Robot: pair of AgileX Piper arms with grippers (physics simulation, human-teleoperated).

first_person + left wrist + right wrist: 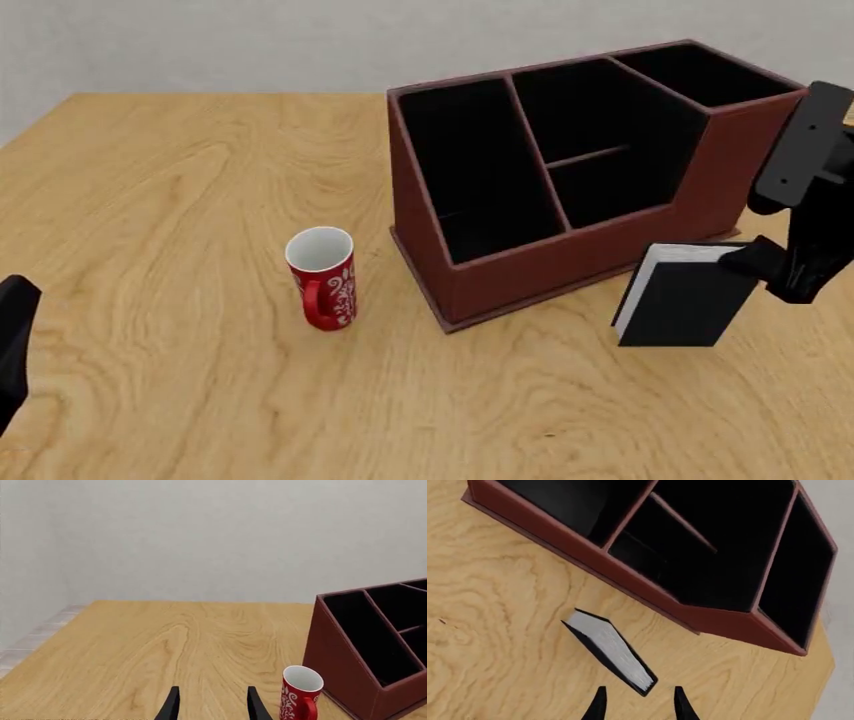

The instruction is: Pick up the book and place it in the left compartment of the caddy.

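Wooden desk (160, 380): right gripper (637, 702), fingers apart, hovers over the upright book (683, 295) beside the caddy (534, 275); closing off-centre could topple it.

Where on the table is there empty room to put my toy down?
The widest bare wood lies left of the red mug, out to the table's left edge, and along the near edge in front of mug and caddy. It is crowded at the right: the book stands close in front of the caddy with the right gripper beside it. The mug-to-caddy gap is narrow.
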